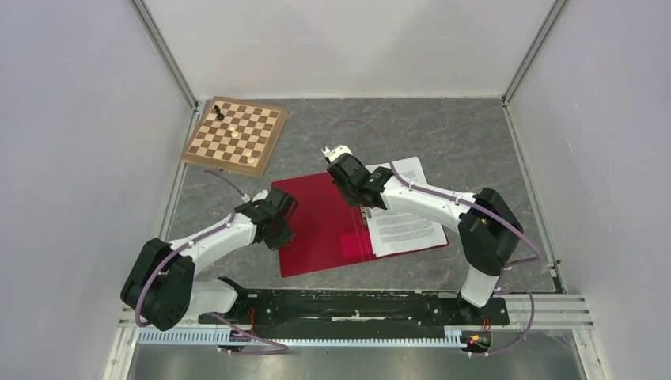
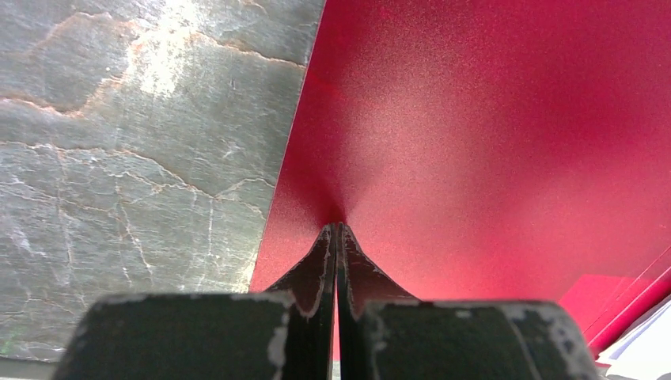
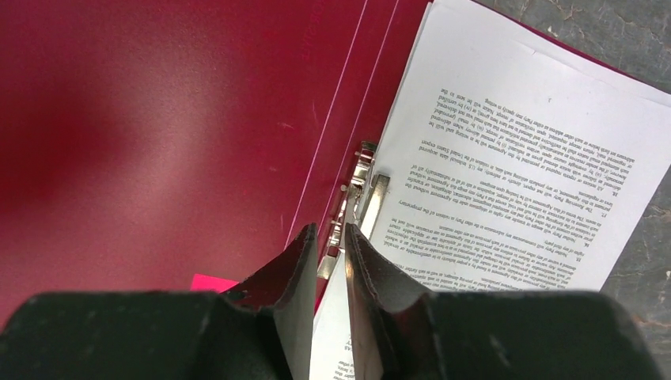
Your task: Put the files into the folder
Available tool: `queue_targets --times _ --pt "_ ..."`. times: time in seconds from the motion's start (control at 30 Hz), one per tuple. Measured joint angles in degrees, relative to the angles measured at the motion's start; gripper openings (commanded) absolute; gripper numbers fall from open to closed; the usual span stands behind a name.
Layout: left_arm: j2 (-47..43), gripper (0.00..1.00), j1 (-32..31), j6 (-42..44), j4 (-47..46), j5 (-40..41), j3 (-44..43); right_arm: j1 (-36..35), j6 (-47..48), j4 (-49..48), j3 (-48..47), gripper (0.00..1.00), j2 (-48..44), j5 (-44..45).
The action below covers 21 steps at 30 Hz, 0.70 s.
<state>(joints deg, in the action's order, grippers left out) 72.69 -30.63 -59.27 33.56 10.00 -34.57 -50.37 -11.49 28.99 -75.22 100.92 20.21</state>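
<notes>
The red folder (image 1: 316,229) lies open on the table. The files (image 1: 407,218), printed white sheets, rest on its right half, with one corner sticking out past the far edge. My left gripper (image 1: 278,235) is shut, its tips (image 2: 336,227) pressed onto the left cover of the folder (image 2: 490,142) near its outer edge. My right gripper (image 1: 360,204) hangs over the spine, slightly open (image 3: 331,229). Its tips stand just short of the metal clip (image 3: 362,186), between the folder's cover (image 3: 158,119) and the files (image 3: 506,158). A pink patch (image 3: 212,282) shows by the spine.
A brown-and-white chessboard (image 1: 235,134) with a few pieces lies at the back left. Grey marbled table (image 1: 443,134) surrounds the folder. White walls close in the left, right and back. A black rail (image 1: 356,305) carrying both arm bases runs along the near edge.
</notes>
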Motion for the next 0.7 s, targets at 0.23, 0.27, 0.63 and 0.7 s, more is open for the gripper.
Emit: queue_targets --times 0.23,0.27,0.63,0.7 --pt "1.9 0.02 -0.1 -1.6 0.7 0.7 -1.4 -0.1 0.7 1.0 -0.2 0.22 0.5 0.7" --pt "2.2 0.02 -0.1 -1.7 0.7 0.7 -1.6 -0.1 0.7 1.1 -0.2 0.22 0.5 0.7" --pt "3.1 0.02 -0.1 -4.2 0.7 0.9 -2.1 -0.2 1.8 1.7 -0.2 0.21 1.0 0.6" --pt "3.1 0.02 -0.1 -4.6 0.7 1.0 -2.1 -0.2 2.0 1.7 -0.2 0.20 1.0 0.6"
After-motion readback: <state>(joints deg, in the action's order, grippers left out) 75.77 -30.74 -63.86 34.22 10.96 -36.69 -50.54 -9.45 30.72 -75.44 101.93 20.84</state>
